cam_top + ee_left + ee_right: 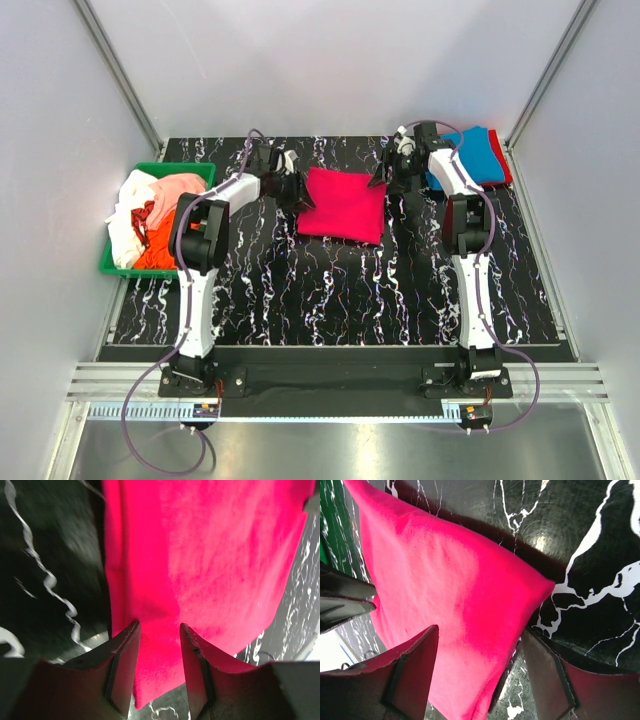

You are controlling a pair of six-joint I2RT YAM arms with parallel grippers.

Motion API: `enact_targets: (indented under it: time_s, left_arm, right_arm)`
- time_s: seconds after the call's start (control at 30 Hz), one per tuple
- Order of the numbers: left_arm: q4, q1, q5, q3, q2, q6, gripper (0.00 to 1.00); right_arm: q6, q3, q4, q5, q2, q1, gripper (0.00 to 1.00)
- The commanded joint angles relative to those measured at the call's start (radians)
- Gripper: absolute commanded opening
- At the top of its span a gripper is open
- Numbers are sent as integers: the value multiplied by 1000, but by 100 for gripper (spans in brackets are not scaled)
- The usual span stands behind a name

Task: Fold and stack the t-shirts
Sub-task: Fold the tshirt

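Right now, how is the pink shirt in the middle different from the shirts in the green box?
The pink shirt is folded flat and neat; the shirts in the green bin are a crumpled heap. The pink shirt lies alone on the table; the bin's shirts are piled together, white, peach and orange. Both are soft cloth.
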Motion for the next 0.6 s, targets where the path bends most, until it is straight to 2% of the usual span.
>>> enact_targets:
  time_s: [0.0, 0.13, 0.27, 0.57]
  left_arm:
    - [-57, 24, -78, 94, 53, 41, 44]
    - [-85, 38, -79, 141, 82, 42, 44]
    - [-91, 39, -78, 150, 94, 39, 44]
    - [-89, 39, -52, 145, 99, 35, 44]
  right_arm:
    - [38, 39, -23, 61, 34, -6, 75]
    - [77, 35, -17, 118, 31, -6, 76]
    - [121, 22, -13, 96, 37, -4, 76]
    - [135, -59, 21, 83, 17, -1, 66]
